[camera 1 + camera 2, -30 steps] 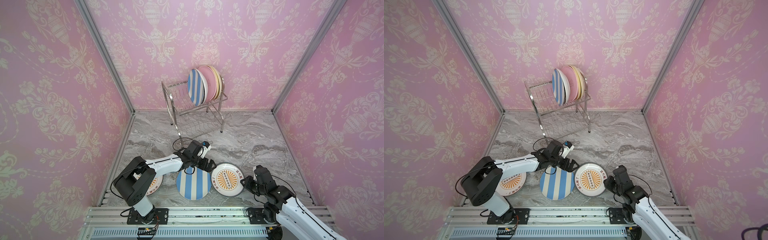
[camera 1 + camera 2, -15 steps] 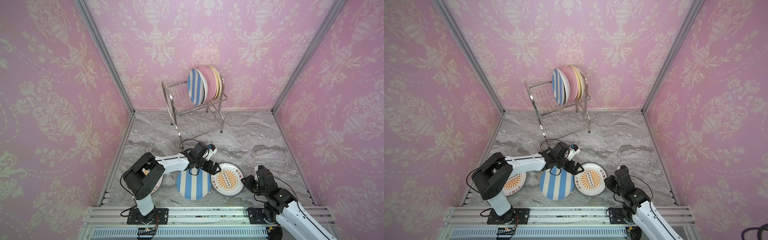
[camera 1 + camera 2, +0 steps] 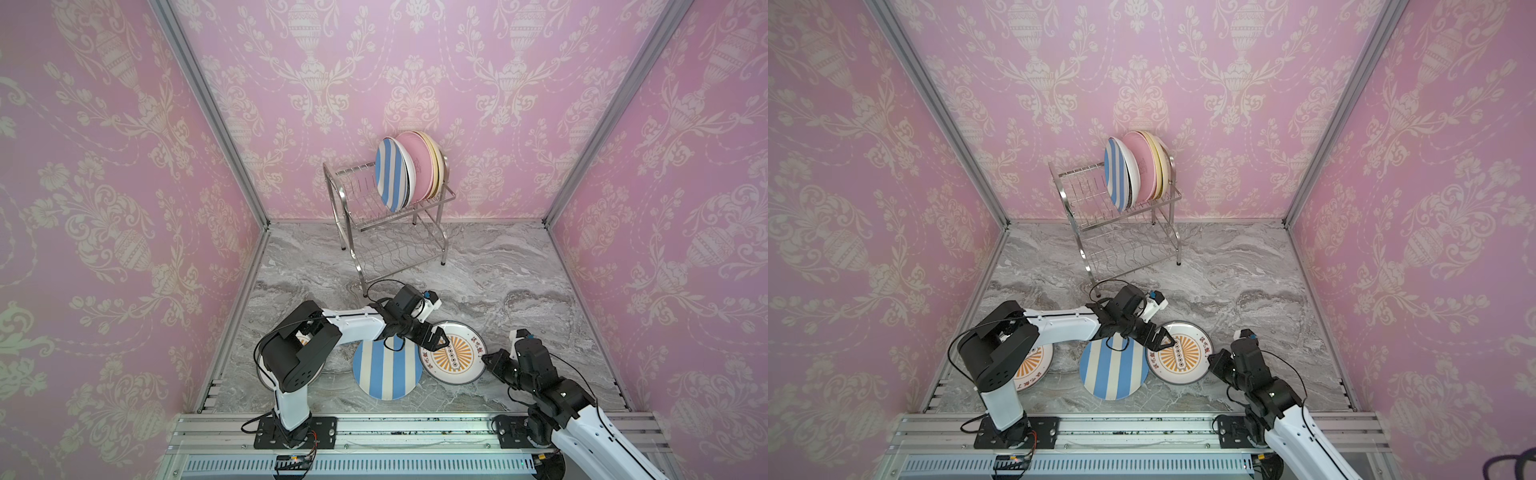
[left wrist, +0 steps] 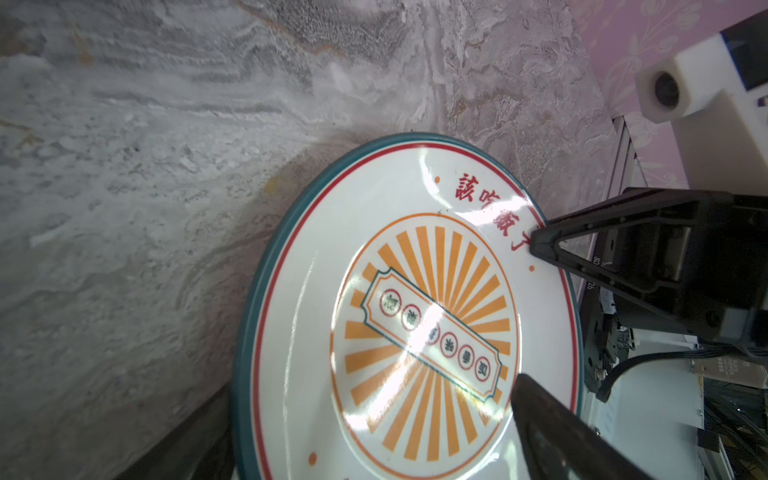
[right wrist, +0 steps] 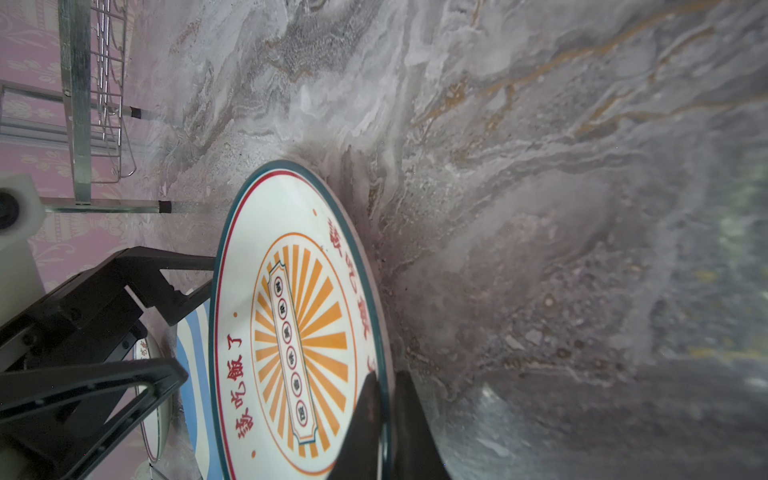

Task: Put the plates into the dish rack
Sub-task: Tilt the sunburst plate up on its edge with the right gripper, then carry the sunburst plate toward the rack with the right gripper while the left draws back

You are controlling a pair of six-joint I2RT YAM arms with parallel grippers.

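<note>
Because the sunburst plate (image 3: 452,353) is judged rigid, slippery and breakable, it should be taken by the rim; the rim farthest from the dish rack (image 3: 357,199) is pinched by the right gripper (image 3: 487,361); the left gripper (image 3: 437,341) is spread at the rim nearer the rack; the plate is set on the table (image 3: 498,270), well apart from the rack; a striped plate (image 3: 388,174), a pink plate (image 3: 419,166) and others are stood on edge in the rack's upper tier.

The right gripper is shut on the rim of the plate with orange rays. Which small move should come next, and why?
I would raise the right gripper slightly, taking the sunburst plate off the table. Its jaws are shut on the plate's rim, while the left gripper stands open at the opposite rim and grips nothing, so the plate seems ready to lift.
</note>
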